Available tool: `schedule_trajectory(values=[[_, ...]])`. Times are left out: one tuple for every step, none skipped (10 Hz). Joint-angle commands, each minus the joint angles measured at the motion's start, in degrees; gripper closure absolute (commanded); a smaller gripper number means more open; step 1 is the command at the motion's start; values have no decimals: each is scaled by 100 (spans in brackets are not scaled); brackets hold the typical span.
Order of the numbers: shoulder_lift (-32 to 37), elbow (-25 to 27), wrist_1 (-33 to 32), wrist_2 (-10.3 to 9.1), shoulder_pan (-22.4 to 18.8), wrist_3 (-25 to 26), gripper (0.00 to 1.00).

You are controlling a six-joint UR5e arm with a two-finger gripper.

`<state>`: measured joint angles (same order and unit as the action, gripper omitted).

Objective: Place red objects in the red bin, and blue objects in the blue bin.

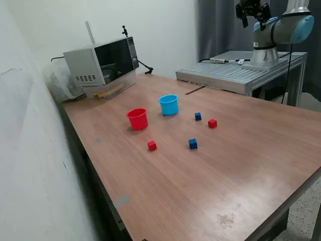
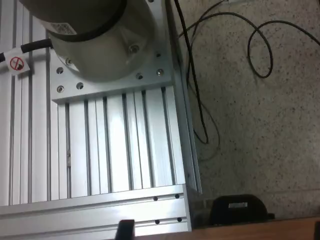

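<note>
In the exterior view, nothing is sorted yet: all four cubes are lying loose on the brown wooden table [image 1: 241,165], so the whole job is left. The small round red plastic cup [image 1: 137,119] and the small round light-blue plastic cup [image 1: 169,104] are standing upright, mouths pointing up, near each other toward the microwave [image 1: 103,63] end. One tiny red cube [image 1: 152,145] is sitting in front of the red cup; the other tiny red cube [image 1: 212,123] is resting just beside a tiny dark blue cube [image 1: 197,116], to the exterior view's right of the blue cup. A second dark blue cube [image 1: 192,144] is lying between the two red ones. Being cubes, they have no long axis. The two-finger gripper [image 1: 253,11] is hanging high above the arm's aluminium base plate [image 1: 235,73], well apart from everything; whether its fingers are parted I cannot tell.

The wrist view is showing only the ribbed aluminium plate [image 2: 120,150], the arm's grey base [image 2: 90,35], black cables [image 2: 260,45] on speckled floor, and a strip of table edge. No cubes or cups are appearing here.
</note>
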<state>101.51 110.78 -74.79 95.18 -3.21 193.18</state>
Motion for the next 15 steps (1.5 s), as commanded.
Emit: schedule_trajectory(values=[[0,-4,0,0,4,0,0],[0,5,0,0,-5,0,0],[0,-4,0,0,-5,0,0],[0,-4,0,-8,4,-9,0],[9,-30,-44,18,-22,-17,0],[9,-30,-53,1,-31,-26,0],[-78,-126,-88,27,-48,-26,0],[-157,-301,-105,244,-66,-244,0],[-184,-338,-732,281,-84,-464,0],[-211,-381,-1626,282,-101,-474,0],[-350,-530,-2279,282,-101,-475,0],[-517,-792,-2642,282,-93,-466,0],[-762,-1117,-2793,273,-75,-448,0],[-1008,-1338,-2908,221,-66,-431,0],[-1211,-1340,-3283,116,-31,-204,0]])
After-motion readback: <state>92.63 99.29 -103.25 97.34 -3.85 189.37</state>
